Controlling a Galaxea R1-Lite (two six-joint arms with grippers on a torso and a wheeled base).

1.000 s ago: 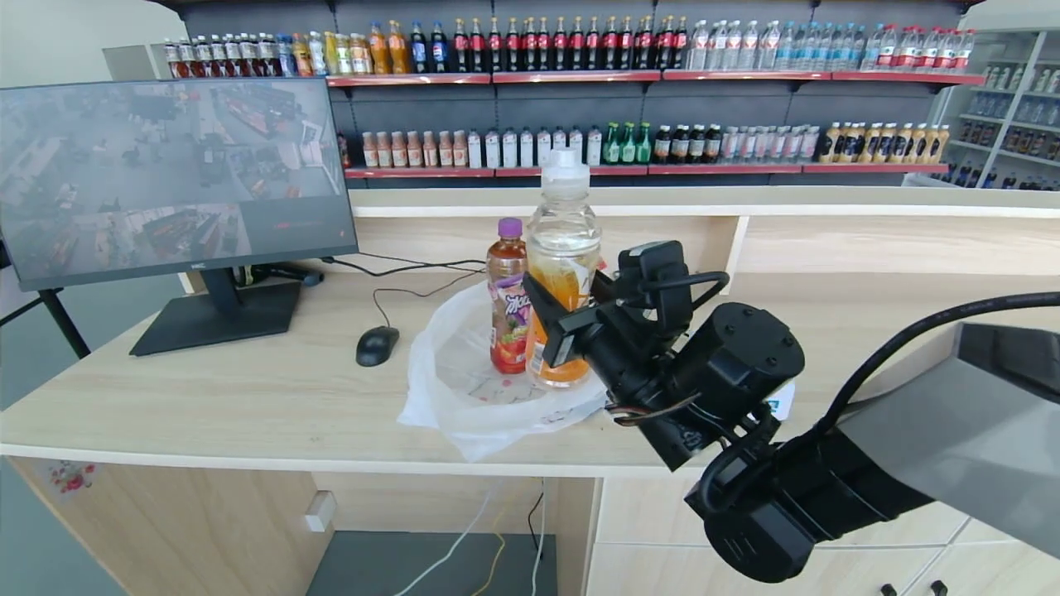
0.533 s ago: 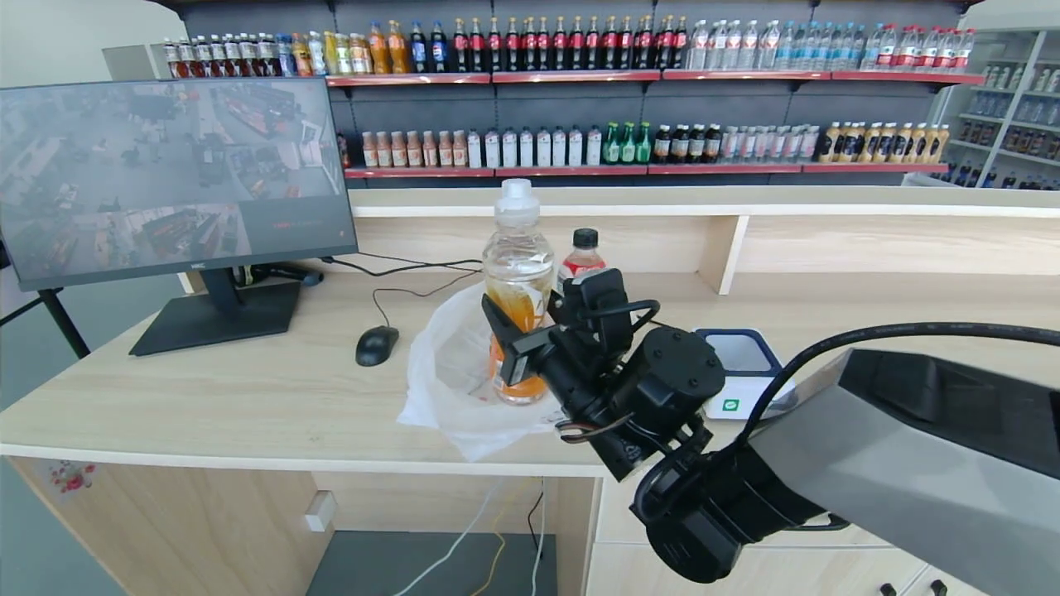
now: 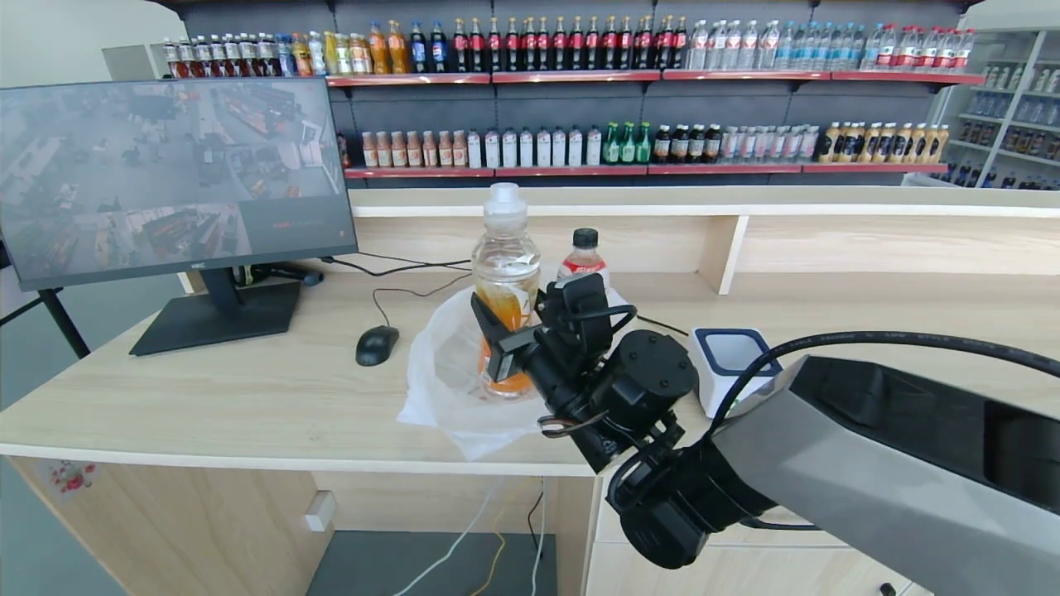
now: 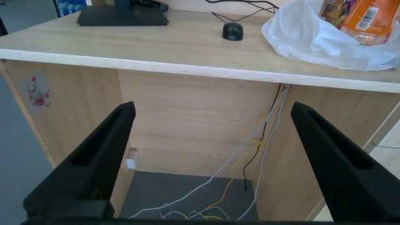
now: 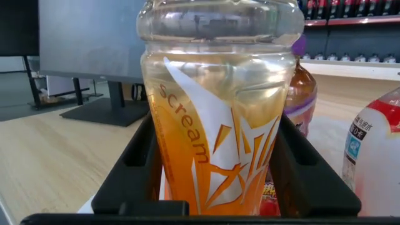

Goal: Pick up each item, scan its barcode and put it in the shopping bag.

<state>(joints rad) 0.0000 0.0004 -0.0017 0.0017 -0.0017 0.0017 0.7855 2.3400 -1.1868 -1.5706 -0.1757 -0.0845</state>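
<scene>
Inside the right tool (image 3: 507, 335), clenched on its label, the orange bottle (image 3: 503, 257) stands upright over the shopping bag (image 3: 443, 381); whether its base rests there is unclear. Behind it, a purple-capped bottle (image 5: 304, 94) is mostly hidden. Left tool (image 4: 212, 125) released, below the bench (image 4: 156, 50) top.

right wrist view: orange bottle (image 5: 215, 125) cropped at both ends (cap and base out of frame); purple-capped bottle (image 5: 305, 94) mostly hidden behind it; white-labelled bottle (image 5: 375, 150) cut by the picture's edge. head view: scanner (image 3: 733, 352) partly covered by the right arm; shelf bottle labels too small to tell.
</scene>
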